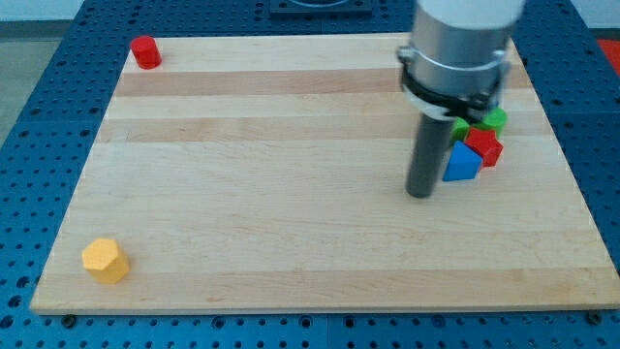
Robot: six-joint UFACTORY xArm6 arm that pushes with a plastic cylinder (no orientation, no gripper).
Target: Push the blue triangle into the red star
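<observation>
The blue triangle (462, 165) lies at the board's right side, touching the red star (483, 146) just above and to its right. My tip (419, 194) is on the board just left of the blue triangle, with the rod's side against or very close to it. The arm's body hides part of the block cluster behind it.
Two green blocks (496, 119) peek out above the red star; other cluster blocks are hidden by the arm. A red cylinder (145, 51) stands at the board's top left corner. A yellow hexagonal block (105, 260) sits at the bottom left.
</observation>
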